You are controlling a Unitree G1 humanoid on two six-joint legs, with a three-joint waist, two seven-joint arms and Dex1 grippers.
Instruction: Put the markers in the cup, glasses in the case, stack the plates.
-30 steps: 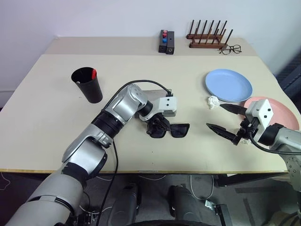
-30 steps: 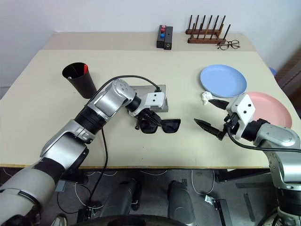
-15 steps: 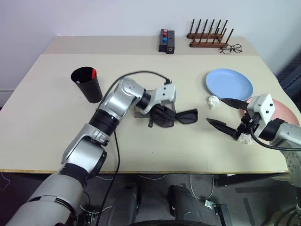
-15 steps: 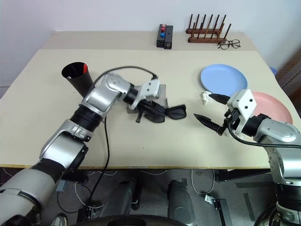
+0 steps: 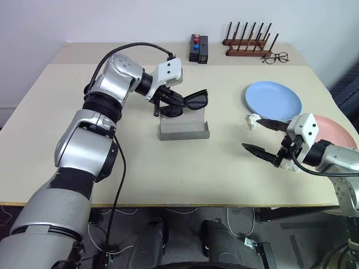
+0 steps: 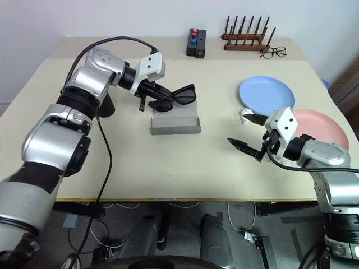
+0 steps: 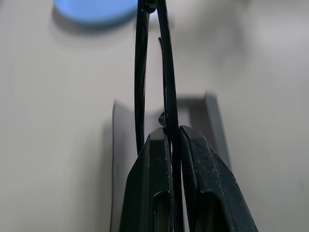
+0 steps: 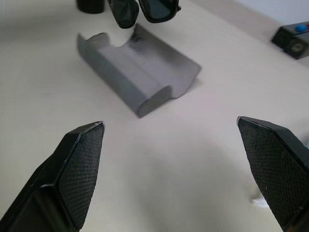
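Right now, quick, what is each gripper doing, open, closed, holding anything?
Left gripper: shut on the sunglasses, held above the open grey case.
Right gripper: open, holding nothing.

Glossy plastic glasses (image 5: 188,101); matt grey case (image 5: 183,126).

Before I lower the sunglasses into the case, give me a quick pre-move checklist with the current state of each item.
1. Left claw shut on the sunglasses: ok, pinched by the frame in the left wrist view.
2. Case open: ok.
3. Sunglasses over the case: ok, roughly above its far edge, clear of it.
4. Sunglasses folded: cannot tell.
5. Right claw out of the way: ok, open and empty near the pink plate.
6. Case interior free of objects: ok in the right wrist view.
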